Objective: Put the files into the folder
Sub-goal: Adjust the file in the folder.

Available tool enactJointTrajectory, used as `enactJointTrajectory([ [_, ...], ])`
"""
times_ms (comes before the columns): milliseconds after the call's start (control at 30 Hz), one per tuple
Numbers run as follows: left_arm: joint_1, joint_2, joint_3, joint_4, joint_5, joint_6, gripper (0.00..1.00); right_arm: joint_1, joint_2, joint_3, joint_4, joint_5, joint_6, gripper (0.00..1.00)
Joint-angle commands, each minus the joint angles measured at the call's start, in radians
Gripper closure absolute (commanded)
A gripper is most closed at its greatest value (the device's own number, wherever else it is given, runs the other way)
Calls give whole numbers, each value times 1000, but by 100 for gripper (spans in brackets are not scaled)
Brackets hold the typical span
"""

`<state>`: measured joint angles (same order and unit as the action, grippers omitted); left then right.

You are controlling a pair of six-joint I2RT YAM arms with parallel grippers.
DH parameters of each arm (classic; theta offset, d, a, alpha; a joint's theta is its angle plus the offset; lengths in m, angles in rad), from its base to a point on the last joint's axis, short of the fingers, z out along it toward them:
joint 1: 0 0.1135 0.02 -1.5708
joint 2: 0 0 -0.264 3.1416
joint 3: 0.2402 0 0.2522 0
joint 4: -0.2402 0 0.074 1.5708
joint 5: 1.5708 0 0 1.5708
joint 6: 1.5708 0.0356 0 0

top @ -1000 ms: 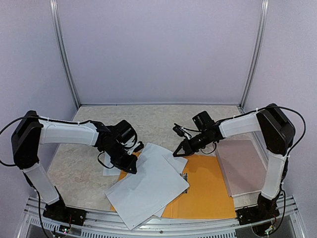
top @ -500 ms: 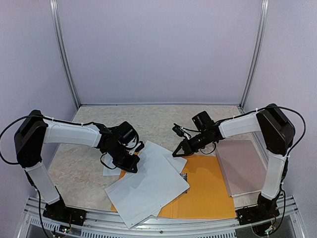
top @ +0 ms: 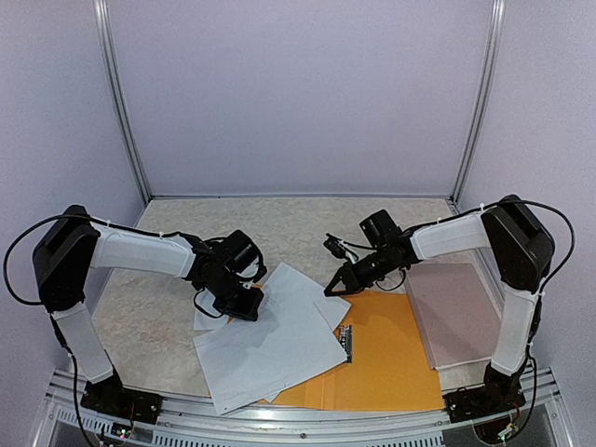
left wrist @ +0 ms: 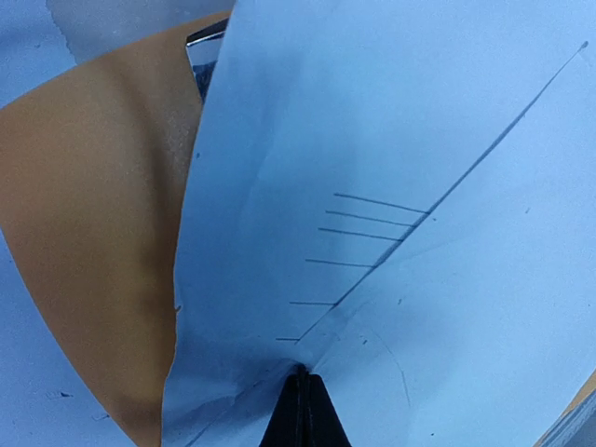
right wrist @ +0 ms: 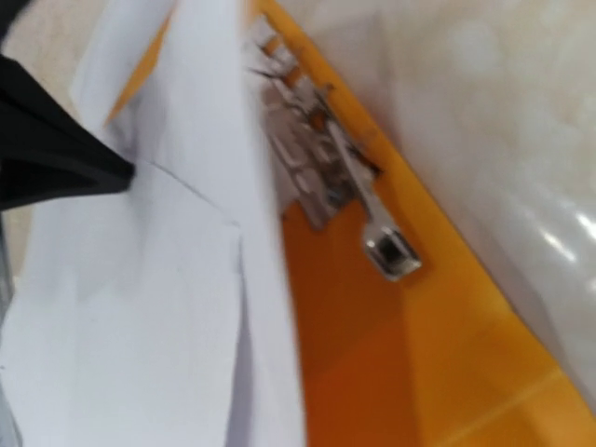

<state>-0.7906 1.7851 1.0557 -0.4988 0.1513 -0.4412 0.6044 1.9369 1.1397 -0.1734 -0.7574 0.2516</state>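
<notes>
Files (top: pixel 279 345) are pinched in left claw (top: pixel 247 307), fanned ahead of it over folder (top: pixel 391 358); right claw (top: pixel 332 289) is slightly open at their edge. They shd be dragged slowly, flat, w/o creasing.

Pinkish-brown board (top: pixel 456 312) on marbled table (top: pixel 307 223)
</notes>
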Motion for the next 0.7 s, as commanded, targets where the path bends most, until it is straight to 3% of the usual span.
enactJointTrajectory([
  [0,5,-27,5,12,-21,-44,100,8,-26,26,-69,95,-29,88],
  [233,-5,-96,5,-15,-17,-64,100,22,-108,78,-160,252,-66,47],
  [400,-10,-136,15,-24,-22,-73,100,89,-133,74,-192,281,-62,42],
  [667,-10,-207,4,-48,-81,-89,100,189,-126,-55,-107,310,24,41],
])
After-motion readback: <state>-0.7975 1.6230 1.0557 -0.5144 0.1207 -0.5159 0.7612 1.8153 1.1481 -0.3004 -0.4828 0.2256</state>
